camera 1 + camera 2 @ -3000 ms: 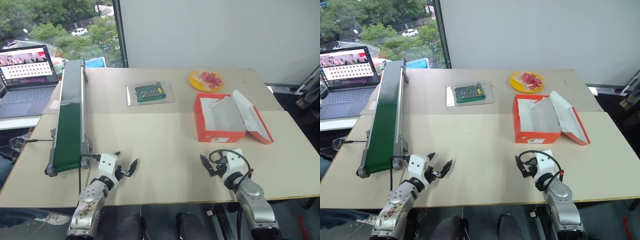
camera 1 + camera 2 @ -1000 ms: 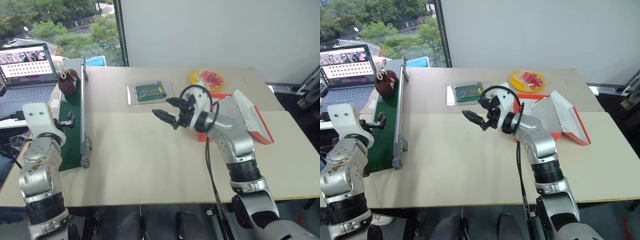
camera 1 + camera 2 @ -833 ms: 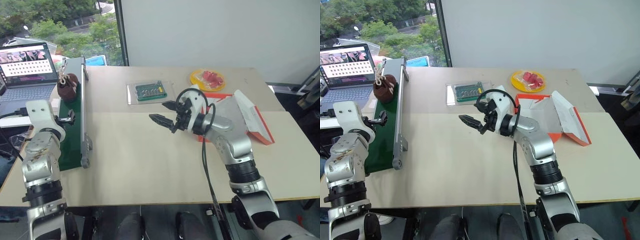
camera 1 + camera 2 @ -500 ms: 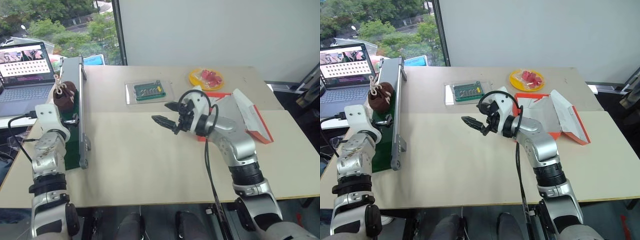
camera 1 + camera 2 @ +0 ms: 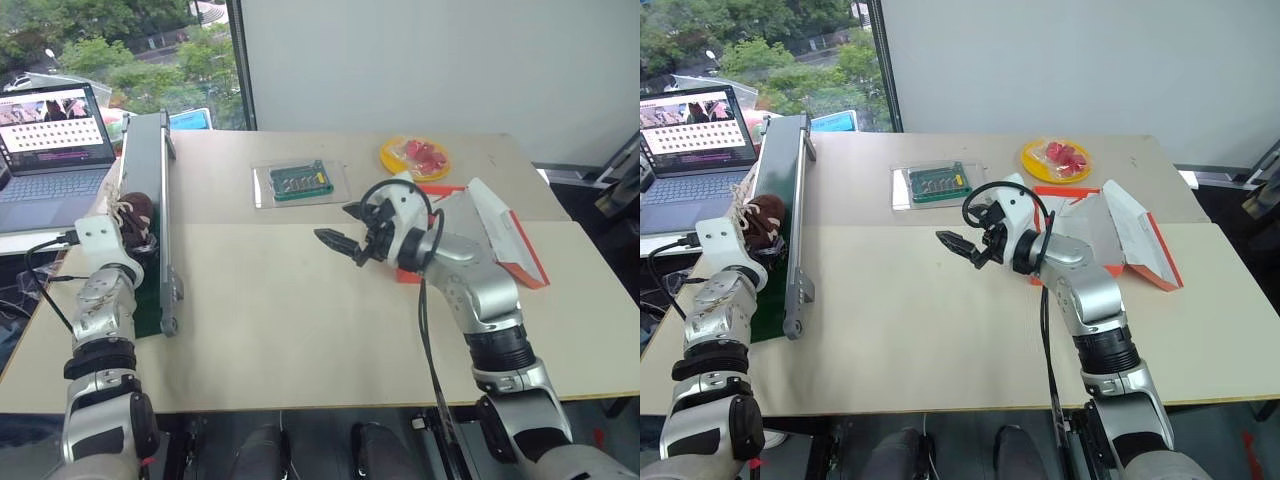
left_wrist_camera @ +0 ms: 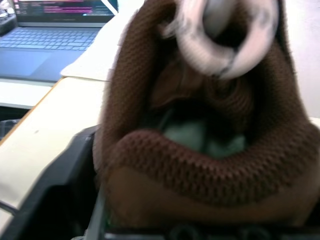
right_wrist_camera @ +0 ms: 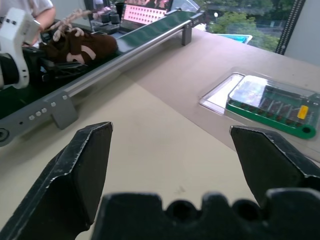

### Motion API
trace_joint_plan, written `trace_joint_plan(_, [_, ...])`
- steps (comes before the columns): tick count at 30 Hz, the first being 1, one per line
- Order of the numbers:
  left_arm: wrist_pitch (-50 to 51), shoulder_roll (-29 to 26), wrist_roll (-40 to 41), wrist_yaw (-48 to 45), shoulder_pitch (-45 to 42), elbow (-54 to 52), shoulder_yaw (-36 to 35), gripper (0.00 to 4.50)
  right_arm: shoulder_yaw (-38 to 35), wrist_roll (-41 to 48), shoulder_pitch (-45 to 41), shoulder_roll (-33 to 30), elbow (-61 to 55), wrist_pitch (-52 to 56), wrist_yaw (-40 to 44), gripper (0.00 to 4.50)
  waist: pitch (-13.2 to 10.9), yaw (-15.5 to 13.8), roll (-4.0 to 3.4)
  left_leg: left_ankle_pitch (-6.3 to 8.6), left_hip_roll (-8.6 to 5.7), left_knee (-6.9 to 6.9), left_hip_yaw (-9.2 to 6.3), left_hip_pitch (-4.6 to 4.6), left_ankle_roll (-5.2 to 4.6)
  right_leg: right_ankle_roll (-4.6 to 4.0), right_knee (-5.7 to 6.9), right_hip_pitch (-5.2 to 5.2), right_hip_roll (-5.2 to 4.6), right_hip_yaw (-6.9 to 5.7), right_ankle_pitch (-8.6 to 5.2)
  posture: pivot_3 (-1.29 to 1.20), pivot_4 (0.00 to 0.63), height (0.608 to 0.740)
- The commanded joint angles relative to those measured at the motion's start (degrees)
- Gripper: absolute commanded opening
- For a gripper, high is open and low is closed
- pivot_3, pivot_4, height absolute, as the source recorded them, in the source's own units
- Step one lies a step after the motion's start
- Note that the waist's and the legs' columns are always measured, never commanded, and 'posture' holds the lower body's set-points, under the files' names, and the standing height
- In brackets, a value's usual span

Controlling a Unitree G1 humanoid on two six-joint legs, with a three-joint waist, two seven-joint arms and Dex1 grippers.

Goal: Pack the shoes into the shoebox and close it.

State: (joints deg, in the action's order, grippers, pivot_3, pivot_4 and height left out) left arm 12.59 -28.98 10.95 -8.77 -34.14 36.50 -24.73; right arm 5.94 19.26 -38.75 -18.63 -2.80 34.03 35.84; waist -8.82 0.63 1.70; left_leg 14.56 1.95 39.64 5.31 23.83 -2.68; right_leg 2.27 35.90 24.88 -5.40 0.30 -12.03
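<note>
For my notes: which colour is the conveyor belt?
Dark green conveyor belt, clearest in the right eye view.

- The left gripper (image 5: 762,236) sits behind its own wrist, fingers unseen, at the brown shoe (image 5: 764,218).
- The shoe, blurred in the left wrist view, perhaps touches the fingers.
- The right arm hides part of the shoebox's (image 5: 505,238) near side.

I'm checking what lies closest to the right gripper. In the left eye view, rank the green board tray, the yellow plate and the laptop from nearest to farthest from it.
From the right gripper:
1. Green board tray, just beyond it on the table.
2. Yellow plate, at the far edge, behind the shoebox.
3. Laptop, far off past the conveyor.
</note>
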Motion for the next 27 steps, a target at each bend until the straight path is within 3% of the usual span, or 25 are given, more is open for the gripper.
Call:
trace_joint_plan(1, [-2.58,-0.3,2.37,-1.94,-3.62,-3.62,-0.09,2.72,-1.97,0.14,-2.06,-0.4,-1.77,-1.23,-0.47,4.5,0.0,0.0,0.01,0.0,0.0,0.01,-0.01,0.01,0.01,0.0,0.0,0.0,0.0,-0.01,0.0,0.0,0.15,0.74])
trace_joint_plan(4, [-3.31,0.73,4.57,-3.77,-6.15,-8.99,0.54,2.68,-2.57,0.72,-2.31,-0.3,-2.17,-0.52,-0.77,4.5,-0.02,-0.07,0.1,-0.01,0.0,0.07,-0.09,0.18,0.0,0.0,0.03,0.02,0.01,-0.12,0.01,0.0,0.15,0.74])
trace_joint_plan(7, [-1.81,3.41,8.26,-9.01,-9.77,-17.4,3.97,2.68,-8.0,6.65,-4.32,3.33,-2.28,3.48,-4.16,4.5,-0.04,-0.41,0.14,-0.07,-0.02,0.15,-0.19,0.59,0.1,0.03,0.1,0.28,0.0,-0.2,0.09,0.0,0.15,0.74])
trace_joint_plan(9, [0.34,5.39,10.56,-11.35,-11.15,-22.09,6.07,2.68,-14.27,13.39,-6.84,7.21,-1.68,7.6,-8.58,4.5,-0.05,-0.44,0.15,-0.22,-0.02,0.16,-0.16,0.66,0.35,0.05,0.04,0.29,0.01,-0.21,0.11,0.0,0.15,0.74])
trace_joint_plan(12, [5.88,10.64,15.63,-14.91,-13.65,-30.56,11.53,2.68,-29.5,30.96,-14.06,14.2,3.75,15.66,-23.43,4.5,-0.05,-0.46,0.15,-0.26,-0.01,0.17,-0.16,0.72,0.41,0.1,0.03,0.31,0.01,-0.2,0.14,0.0,0.15,0.74])
trace_joint_plan(15, [9.43,14.16,17.6,-15.49,-14.55,-35.35,15.22,2.68,-36.46,40.35,-17.42,15.91,5.75,18.38,-31.96,4.5,-0.05,-0.5,0.14,-0.25,-0.02,0.16,-0.21,0.68,0.37,0.1,0.0,0.24,0.0,-0.28,0.14,0.0,0.15,0.74])
trace_joint_plan(20, [13.18,19.18,19.92,-15.08,-14.93,-38.57,18.76,2.68,-40.53,49.28,-18.74,15.55,6.78,18.29,-39.73,4.5,-0.1,0.36,0.06,-0.1,-0.03,0.11,-0.2,0.65,0.06,0.09,0.0,0.25,0.12,-0.22,0.13,0.0,0.15,0.74])
trace_joint_plan(27, [14.75,24.21,20.87,-15.58,-13.97,-39.11,21.93,2.68,-38.53,52.12,-17.15,14.43,4.1,17.52,-43.49,4.5,-0.12,0.74,0.02,-0.09,-0.04,0.1,-0.2,0.58,0.0,0.09,0.03,0.26,0.21,-0.04,0.14,0.0,0.15,0.74])
